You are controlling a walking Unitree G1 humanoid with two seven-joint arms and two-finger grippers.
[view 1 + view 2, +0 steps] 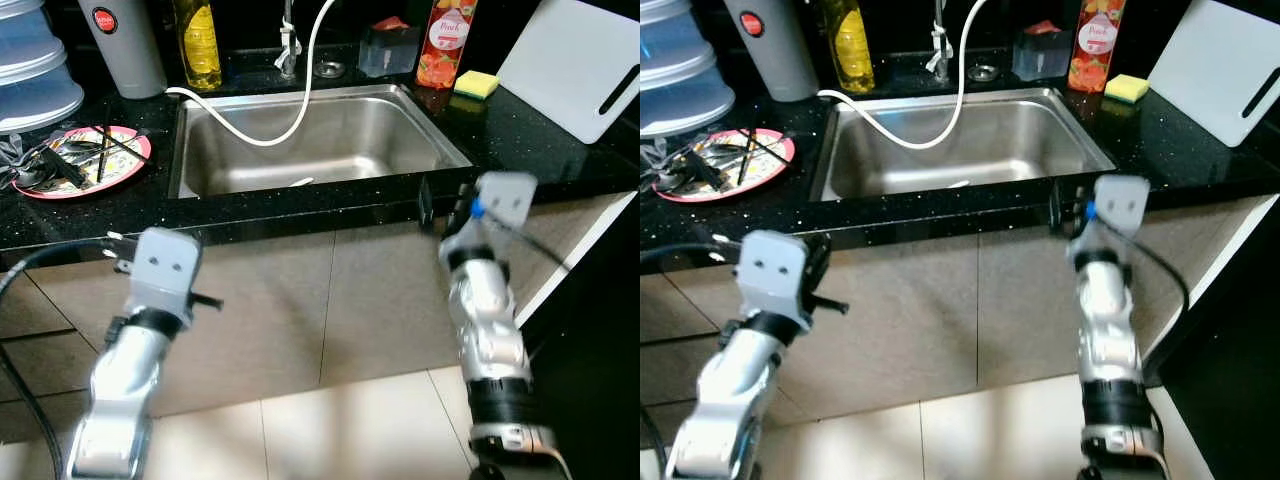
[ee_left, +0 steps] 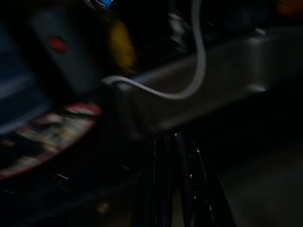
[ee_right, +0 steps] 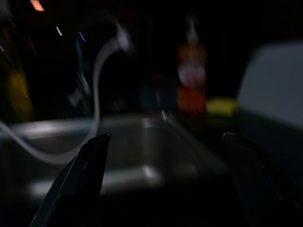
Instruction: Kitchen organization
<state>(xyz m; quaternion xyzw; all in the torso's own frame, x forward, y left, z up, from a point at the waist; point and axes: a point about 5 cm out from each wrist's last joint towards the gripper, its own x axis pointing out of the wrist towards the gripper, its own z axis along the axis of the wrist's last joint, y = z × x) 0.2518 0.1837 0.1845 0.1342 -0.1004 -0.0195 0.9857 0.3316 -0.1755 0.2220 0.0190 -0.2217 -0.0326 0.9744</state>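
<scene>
A steel sink (image 1: 370,140) is set in a black speckled counter (image 1: 520,140), with a white hose (image 1: 300,110) looping into it from the tap. A pink plate (image 1: 128,163) with dark utensils lies left of the sink. My left gripper (image 2: 173,139) is shut and empty, held low in front of the counter edge near the sink's left corner. At the sink's right front corner, my right gripper (image 1: 440,205) is open with nothing between its fingers (image 3: 90,161).
Along the back stand a grey canister (image 1: 125,45), a yellow bottle (image 1: 198,40), a clear container (image 1: 390,50), a red bottle (image 1: 447,40) and a yellow sponge (image 1: 476,84). A white cutting board (image 1: 575,65) leans at right. Stacked blue containers (image 1: 30,70) sit far left. Beige cabinet fronts (image 1: 300,300) lie below.
</scene>
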